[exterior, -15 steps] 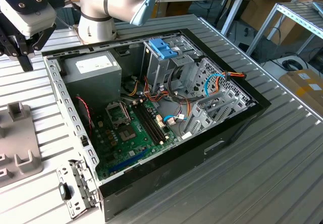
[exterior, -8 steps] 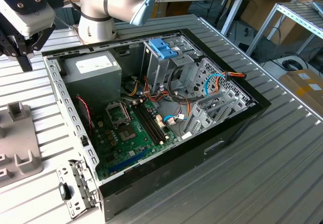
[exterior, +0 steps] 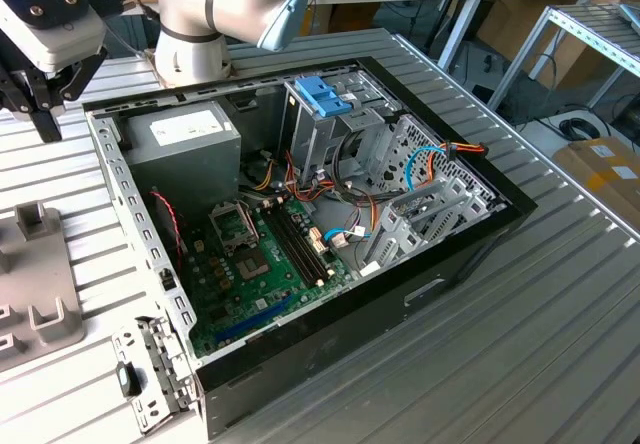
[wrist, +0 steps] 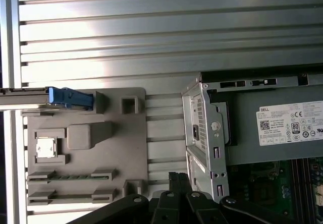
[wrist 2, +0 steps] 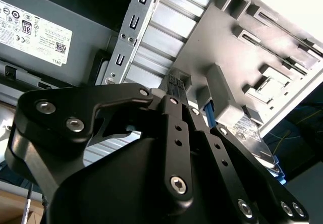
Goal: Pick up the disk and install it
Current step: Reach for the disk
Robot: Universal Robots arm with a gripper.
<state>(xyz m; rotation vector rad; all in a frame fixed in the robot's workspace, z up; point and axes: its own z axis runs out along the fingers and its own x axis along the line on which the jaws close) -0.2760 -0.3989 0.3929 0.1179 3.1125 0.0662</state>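
Observation:
The disk (wrist: pixel 30 99) stands on edge in a slot at the end of a grey fixture tray (wrist: pixel 111 148). Its blue carrier end (wrist: pixel 70 98) faces the tray's middle. In the second wrist view the disk (wrist 2: pixel 251 131) shows past the gripper body, its blue rail (wrist 2: pixel 209 112) beside a grey post. My gripper (wrist: pixel 179 179) hangs above the strip of table between the tray and the open computer case (wrist: pixel 212 133). The fingers are shut with nothing in them, well apart from the disk. In the exterior view the gripper (exterior: pixel 40 114) is at the top left, above the tray (exterior: pixel 35 294).
The open case (exterior: pixel 300 214) lies in the middle of the slatted metal table (exterior: pixel 540 294), showing the motherboard, power supply (exterior: pixel 185 139), and an upright drive cage with a blue handle (exterior: pixel 322 94). The arm's base (exterior: pixel 190 34) stands behind the case.

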